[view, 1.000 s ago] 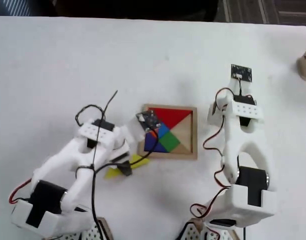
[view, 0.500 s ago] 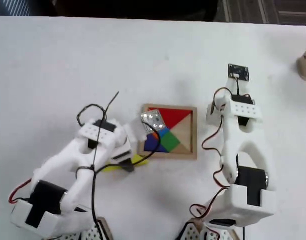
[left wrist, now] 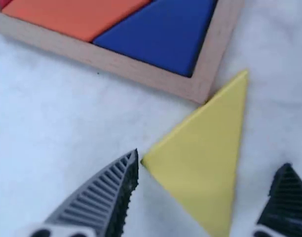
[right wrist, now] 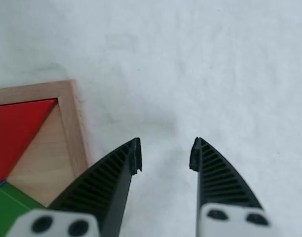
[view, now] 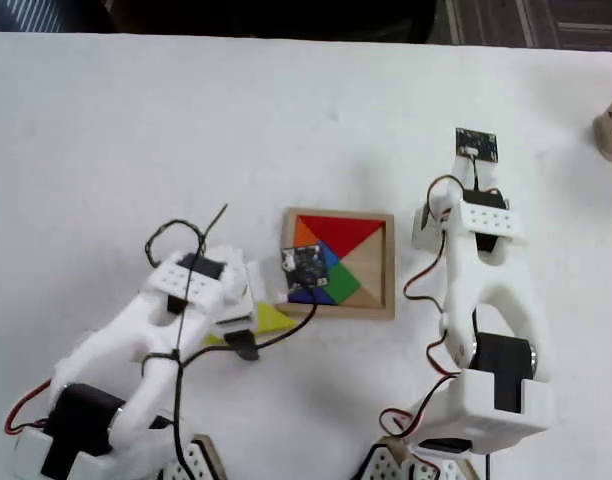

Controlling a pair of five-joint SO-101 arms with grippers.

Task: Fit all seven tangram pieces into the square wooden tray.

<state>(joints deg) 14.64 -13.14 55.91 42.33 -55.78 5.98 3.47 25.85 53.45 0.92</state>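
Triangle point(left wrist: 205, 158) lies flat on the bench point(view: 136, 120) just outside the tray point(left wrist: 141, 74) corner, one tip at the rim. Left tool point(left wrist: 210, 164) straddles it, jaws apart. Right tool point(right wrist: 166, 153), apart and empty, sits off the tray's opposite side. Left arm is nearer.

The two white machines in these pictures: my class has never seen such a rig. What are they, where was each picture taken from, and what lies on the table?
They are two small robot arms, side by side at a white table. The high view looks down from a fixed camera. Each wrist view comes from a camera on one arm, looking along its tool. On the table lies a square wooden tray holding coloured pieces. A yellow triangle lies outside it, by the tray's corner. The left tool is open, one finger on either side of that triangle. The right tool is open and empty, beside the tray.
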